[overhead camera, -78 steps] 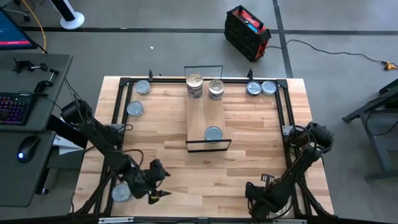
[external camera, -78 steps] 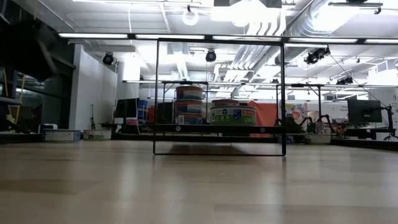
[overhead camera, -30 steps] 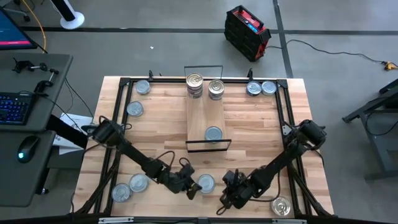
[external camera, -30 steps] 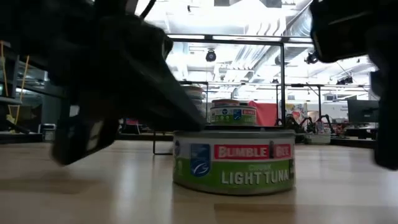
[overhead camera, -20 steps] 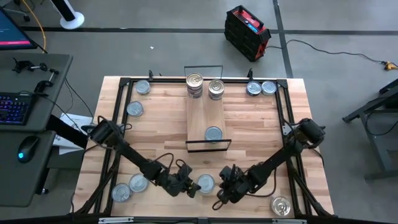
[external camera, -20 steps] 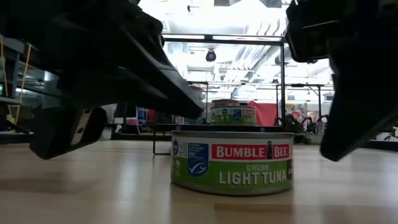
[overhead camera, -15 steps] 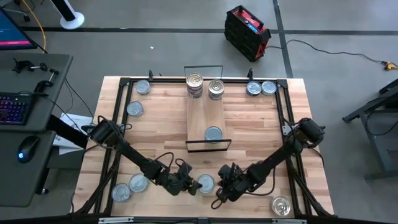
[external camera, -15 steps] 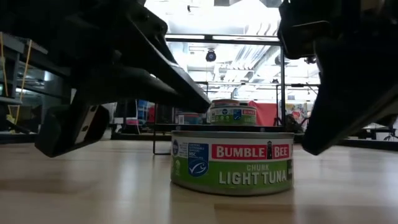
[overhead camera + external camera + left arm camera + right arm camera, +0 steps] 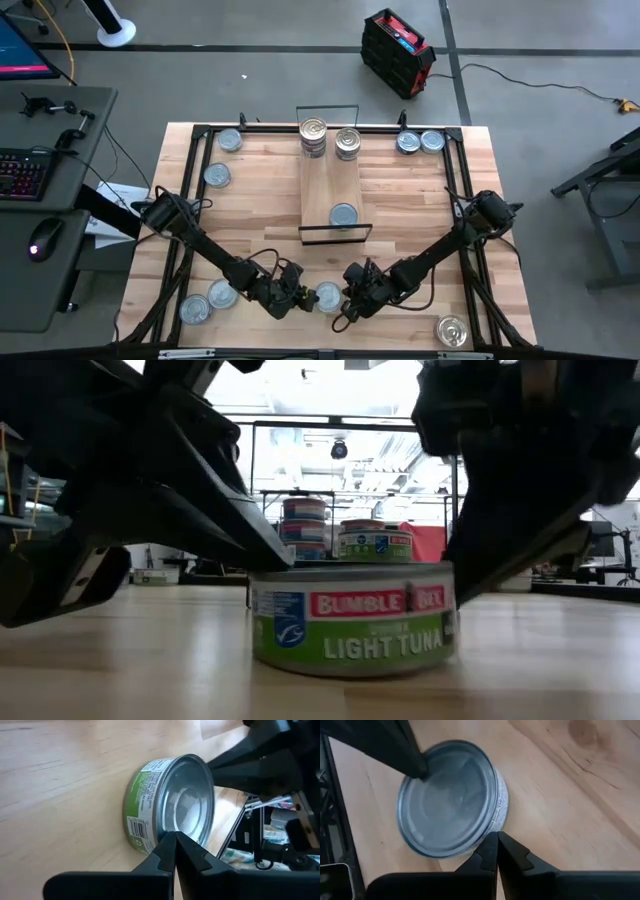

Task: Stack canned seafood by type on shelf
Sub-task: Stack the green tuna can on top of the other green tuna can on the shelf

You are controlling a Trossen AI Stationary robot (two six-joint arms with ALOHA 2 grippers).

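Closed jaws flanking tin (image 9: 352, 618) — "BUMBLE BEE"

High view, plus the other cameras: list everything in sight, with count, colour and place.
Tuna tin: one, green label, blue-grey top, near table edge between both grippers.
Loose tins: seven; two far left, two far right, two near left, all blue-grey; one shiny, near right.
Shelf tins: two piles at the far end, one single blue-grey at the near end.
Shelf: one, light wood, table centre.
Table: one, light wood.
Case: one, red-black, floor beyond.
Left gripper: dark, shut, beside the tuna tin.
Right gripper: dark, shut, on its other side.
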